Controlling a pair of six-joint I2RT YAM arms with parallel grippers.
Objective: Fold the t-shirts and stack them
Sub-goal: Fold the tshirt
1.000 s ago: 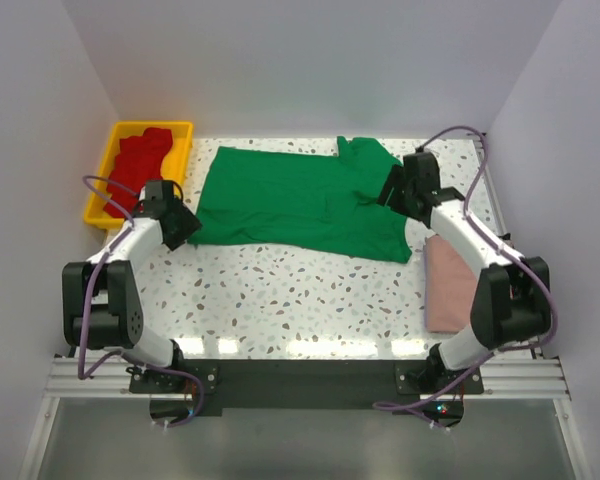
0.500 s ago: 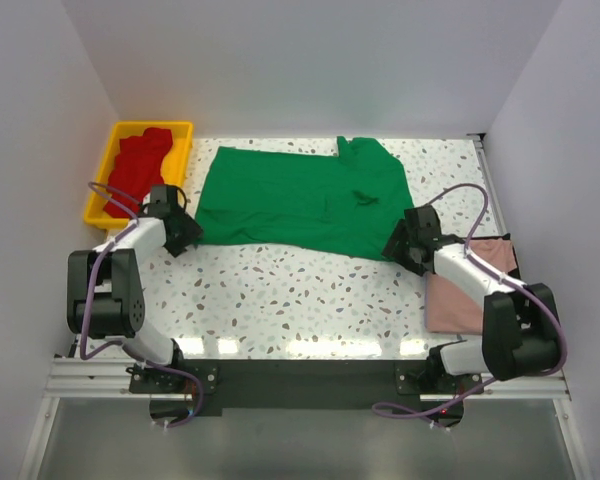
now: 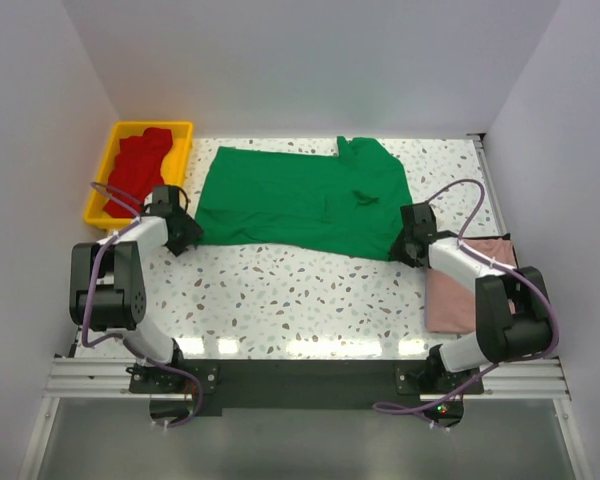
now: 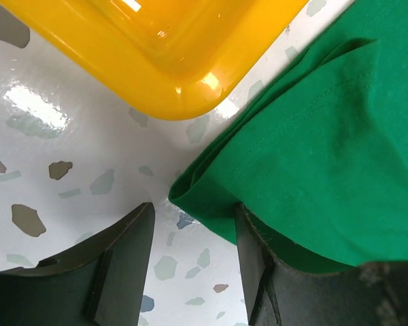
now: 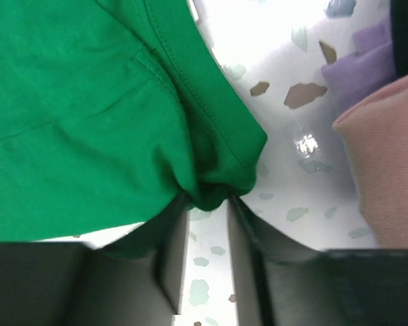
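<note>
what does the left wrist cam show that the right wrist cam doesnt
Only the left wrist view shows a corner of the yellow tray. Only the right wrist view shows the edge of the pink t-shirt and a fold of purple cloth. Both show a corner of the green t-shirt on the speckled table.

No text, label, brand name, number or sign can be read in any of the three views. The green t-shirt [image 3: 300,200], the pink t-shirt [image 3: 458,292], the red t-shirts [image 3: 138,168] and the yellow tray [image 3: 104,166] show only plain colour, with no readable print on them
</note>
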